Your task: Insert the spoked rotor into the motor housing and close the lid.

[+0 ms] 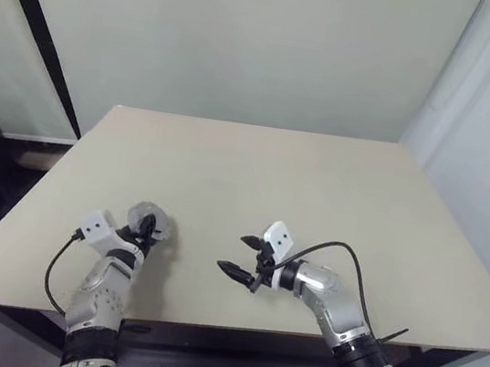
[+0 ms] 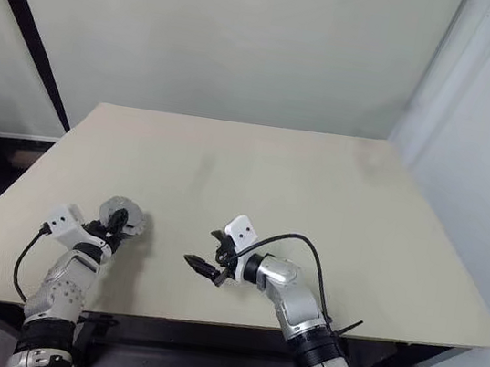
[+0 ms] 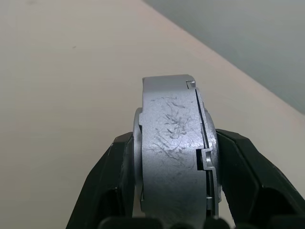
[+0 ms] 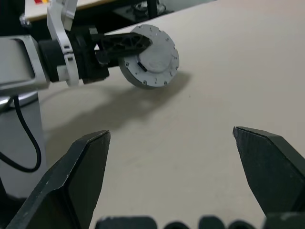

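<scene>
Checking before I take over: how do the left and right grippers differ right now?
The left gripper is clamped across the closed motor housing, a finger on each flat face; the right gripper holds nothing. The left gripper's fingers are partly closed on it; the right's stand wide apart. Both are over the table near its front edge.

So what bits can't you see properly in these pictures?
- The spoked rotor: whether it sits inside the motor housing, whose closed wall hides the inside in the left wrist view.
- The housing's far face: the left gripper covers it in the head views.
- The lid's rim markings: too small.
</scene>
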Action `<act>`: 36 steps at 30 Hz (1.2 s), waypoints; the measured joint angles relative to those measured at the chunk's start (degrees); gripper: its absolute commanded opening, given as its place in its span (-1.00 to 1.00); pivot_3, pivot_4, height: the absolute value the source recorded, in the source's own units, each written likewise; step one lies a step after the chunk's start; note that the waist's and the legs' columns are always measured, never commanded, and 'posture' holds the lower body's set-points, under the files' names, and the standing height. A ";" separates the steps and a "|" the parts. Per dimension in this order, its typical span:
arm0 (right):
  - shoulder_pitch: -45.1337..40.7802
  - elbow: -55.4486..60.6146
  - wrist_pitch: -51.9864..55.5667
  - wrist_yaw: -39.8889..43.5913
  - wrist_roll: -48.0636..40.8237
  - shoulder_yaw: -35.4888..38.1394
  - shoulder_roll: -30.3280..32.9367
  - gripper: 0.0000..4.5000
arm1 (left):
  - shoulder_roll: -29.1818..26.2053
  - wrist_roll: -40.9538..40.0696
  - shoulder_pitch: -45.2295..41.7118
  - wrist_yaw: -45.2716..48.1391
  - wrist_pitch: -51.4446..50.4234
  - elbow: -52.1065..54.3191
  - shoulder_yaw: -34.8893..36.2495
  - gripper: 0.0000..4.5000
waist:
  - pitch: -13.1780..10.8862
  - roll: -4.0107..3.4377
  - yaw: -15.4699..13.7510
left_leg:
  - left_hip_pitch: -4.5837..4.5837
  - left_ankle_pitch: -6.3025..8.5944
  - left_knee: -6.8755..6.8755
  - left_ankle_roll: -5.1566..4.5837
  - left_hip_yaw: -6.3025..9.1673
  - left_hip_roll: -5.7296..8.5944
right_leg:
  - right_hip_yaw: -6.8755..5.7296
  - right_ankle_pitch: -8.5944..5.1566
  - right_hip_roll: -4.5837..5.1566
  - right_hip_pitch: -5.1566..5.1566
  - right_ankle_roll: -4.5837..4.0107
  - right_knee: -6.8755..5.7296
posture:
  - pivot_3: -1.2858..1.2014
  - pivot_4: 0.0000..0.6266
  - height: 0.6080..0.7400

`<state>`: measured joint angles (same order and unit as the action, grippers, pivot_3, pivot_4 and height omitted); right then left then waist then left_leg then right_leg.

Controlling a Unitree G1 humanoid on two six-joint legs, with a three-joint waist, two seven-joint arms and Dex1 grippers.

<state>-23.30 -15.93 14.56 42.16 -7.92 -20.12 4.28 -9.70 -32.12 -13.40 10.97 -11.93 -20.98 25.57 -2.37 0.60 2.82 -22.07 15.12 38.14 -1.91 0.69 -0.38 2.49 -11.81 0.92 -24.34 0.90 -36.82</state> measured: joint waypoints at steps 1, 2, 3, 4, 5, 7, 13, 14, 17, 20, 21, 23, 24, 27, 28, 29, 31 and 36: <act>0.07 0.00 -0.09 0.00 0.21 -0.21 0.00 1.00 | 0.00 0.03 -0.04 0.00 0.25 -0.23 0.11 -0.05 | 0.01 0.01 -0.03 | 0.00 0.00 0.01 0.00 0.00 0.00 | -0.01 0.00 0.00 0.01 0.00 -0.01 | 0.03 -1.00 1.00; 0.14 0.00 -0.27 0.00 0.43 -0.40 0.03 1.00 | 0.00 0.11 -0.20 0.00 0.40 -0.45 0.17 -0.05 | 0.01 0.02 -0.04 | 0.00 0.00 0.03 0.00 0.00 0.00 | -0.02 0.00 0.00 0.02 0.00 -0.02 | 0.03 -1.00 1.00; 0.24 0.00 -0.39 -0.01 0.79 -0.50 0.04 1.00 | 0.02 0.17 -0.34 0.01 0.50 -0.55 0.14 -0.05 | 0.01 0.02 -0.04 | 0.00 0.00 0.04 0.00 0.01 0.00 | -0.02 0.00 0.00 0.02 0.00 -0.02 | 0.03 -1.00 1.00; 0.38 0.00 -0.53 -0.01 1.05 -0.56 0.08 1.00 | 0.04 0.23 -0.54 0.02 0.67 -0.69 0.12 -0.05 | 0.02 0.03 -0.02 | 0.00 0.00 0.05 0.00 0.00 0.00 | -0.02 0.00 0.00 0.02 0.00 -0.02 | 0.03 -1.00 1.00; 0.57 0.00 -0.70 -0.03 1.22 -0.58 0.15 1.00 | 0.04 0.38 -0.91 0.01 0.88 -1.12 0.12 -0.05 | 0.03 0.04 -0.01 | 0.00 0.00 0.06 0.00 0.00 0.00 | -0.02 0.00 0.00 0.03 0.00 -0.03 | 0.03 -1.00 1.00; 0.87 0.00 -0.85 -0.05 1.33 -0.64 0.17 1.00 | 0.03 0.74 -1.15 -0.15 1.28 -1.66 0.14 -0.05 | 0.03 0.05 0.00 | 0.00 0.00 0.07 0.00 0.00 0.00 | -0.02 0.01 0.00 0.03 -0.01 -0.05 | 0.03 -1.00 1.00; 1.07 -0.01 -1.01 -0.26 2.16 -0.89 0.21 1.00 | -0.31 2.20 -1.94 -1.45 3.26 -3.69 0.39 0.67 | 0.05 0.07 0.02 | 0.12 -0.02 0.09 0.02 -0.01 -0.04 | -0.01 0.07 -0.05 0.08 -0.11 -0.13 | 0.03 -1.00 1.00; 1.07 -0.02 -1.02 -0.35 2.43 -0.89 0.21 1.00 | -0.63 2.34 -1.94 -1.81 3.73 -4.14 0.47 0.84 | 0.05 0.08 0.01 | 0.16 -0.02 0.09 0.02 -0.01 -0.04 | -0.02 0.06 -0.05 0.10 -0.09 -0.15 | 0.03 -1.00 1.00; 1.07 -0.03 -1.05 -0.62 2.75 -0.90 0.21 1.00 | -1.29 3.31 -1.92 -3.08 4.50 -5.72 1.06 0.99 | 0.05 0.08 0.01 | 0.24 -0.03 0.12 0.04 -0.01 -0.05 | -0.02 0.05 -0.06 0.18 -0.07 -0.18 | 0.03 -1.00 1.00; 1.06 -0.11 -1.13 -0.65 3.45 -0.95 0.13 1.00 | -1.68 4.86 -1.78 -5.08 6.15 -6.96 1.63 0.99 | 0.07 0.11 -0.02 | 0.27 -0.03 0.17 0.04 0.01 -0.05 | -0.06 0.05 -0.05 0.25 -0.07 -0.18 | 0.03 -1.00 1.00; 1.06 -0.21 -1.17 -0.65 3.52 -0.95 0.16 1.00 | -1.89 5.34 -1.78 -5.71 6.73 -7.08 1.80 0.99 | 0.08 0.12 -0.01 | 0.29 -0.03 0.17 0.04 0.00 -0.05 | -0.06 0.05 -0.04 0.28 -0.07 -0.18 | 0.03 -1.00 1.00; 1.06 -0.42 -1.23 -0.65 3.60 -0.96 0.15 1.00 | -2.05 6.21 -1.66 -6.92 7.94 -7.13 2.20 0.99 | 0.08 0.12 0.00 | 0.38 -0.03 0.17 0.04 -0.01 -0.05 | -0.05 0.05 -0.03 0.36 -0.07 -0.17 | 0.03 -1.00 1.00; 1.06 -0.44 -1.27 -0.64 3.62 -0.97 0.14 1.00 | -2.09 6.57 -1.32 -7.47 8.51 -7.13 2.47 0.99 | 0.08 0.11 0.00 | 0.43 -0.03 0.17 0.05 -0.01 -0.05 | -0.05 0.05 -0.02 0.40 -0.07 -0.17 | 0.03 -1.00 1.00; 1.05 -0.61 -1.40 -0.64 3.69 -0.98 0.42 1.00 | -2.16 6.65 0.81 -8.32 9.22 -6.84 2.98 0.99 | 0.09 0.12 0.02 | 0.45 -0.03 0.16 0.05 -0.01 -0.07 | -0.06 0.05 -0.02 0.42 -0.07 -0.17 | 0.03 -1.00 1.00; 1.05 -0.67 -1.41 -0.64 3.71 -0.98 0.50 1.00 | -2.09 6.57 1.76 -8.39 9.24 -6.12 3.08 0.99 | 0.09 0.12 0.02 | 0.45 -0.03 0.16 0.05 -0.01 -0.08 | -0.06 0.05 -0.03 0.42 -0.07 -0.17 | 0.03 -1.00 1.00; 1.05 -0.71 -1.43 -0.65 3.74 -0.98 0.60 1.00 | -1.91 6.39 3.11 -8.39 9.24 -4.69 3.22 0.99 | 0.09 0.12 0.02 | 0.45 -0.02 0.16 0.05 -0.01 -0.09 | -0.06 0.05 -0.03 0.41 -0.07 -0.18 | 0.03 -1.00 1.00; 1.05 -0.73 -1.47 -0.68 3.80 -1.00 0.64 1.00 | -1.73 5.55 5.81 -7.75 9.04 -1.03 3.50 0.99 | 0.09 0.13 0.02 | 0.45 -0.02 0.16 0.07 -0.01 -0.12 | -0.06 0.06 -0.03 0.40 -0.08 -0.18 | 0.03 -1.00 1.00; 1.11 -0.74 -1.31 -1.84 3.58 0.21 1.08 1.00 | -2.75 1.85 13.99 -2.95 6.18 14.06 3.38 0.99 | 0.09 0.12 0.01 | 0.45 -0.01 0.16 0.07 -0.01 -0.18 | -0.04 0.05 0.01 0.39 -0.11 -0.18 | 0.03 -1.00 1.00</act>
<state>-22.19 -16.67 13.25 40.32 -4.33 -19.91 5.36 -12.45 -30.26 0.59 8.02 -5.75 -6.92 28.96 -2.28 0.72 2.83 -21.62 15.11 38.30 -1.84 0.68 -0.56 2.45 -11.75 0.93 -23.95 0.79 -37.00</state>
